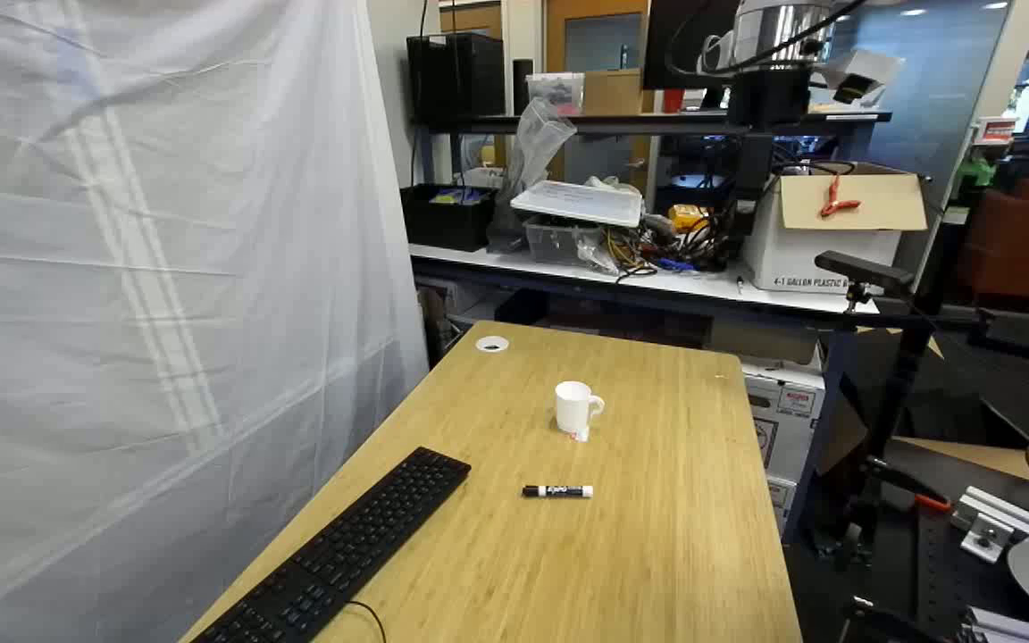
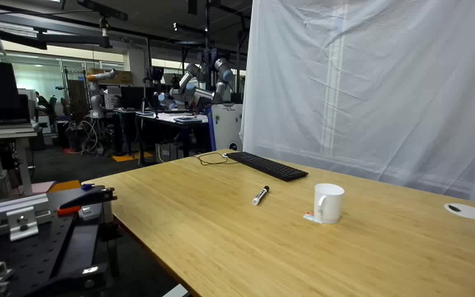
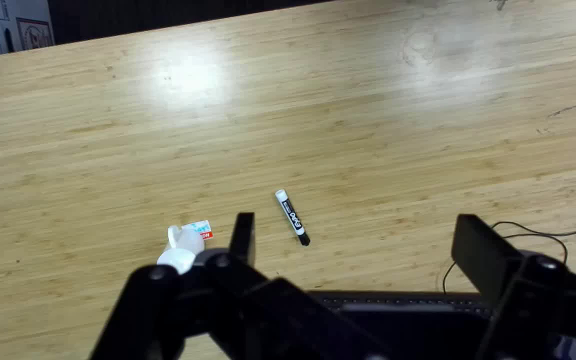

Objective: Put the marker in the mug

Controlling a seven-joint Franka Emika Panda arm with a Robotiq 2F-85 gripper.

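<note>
A black-and-white marker (image 2: pixel 261 195) lies flat near the white mug (image 2: pixel 331 203), which stands upright.

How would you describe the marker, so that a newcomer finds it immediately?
On the wooden table, find the long black keyboard and the upright white mug. Near both, touching neither, lies the marker. Unlike them, it is a short, thin stick, black at one end and white at the other.

Free room rings the marker (image 1: pixel 557 491), with keyboard (image 1: pixel 347 546) and mug (image 1: pixel 573 409) as nearby obstacles.
</note>
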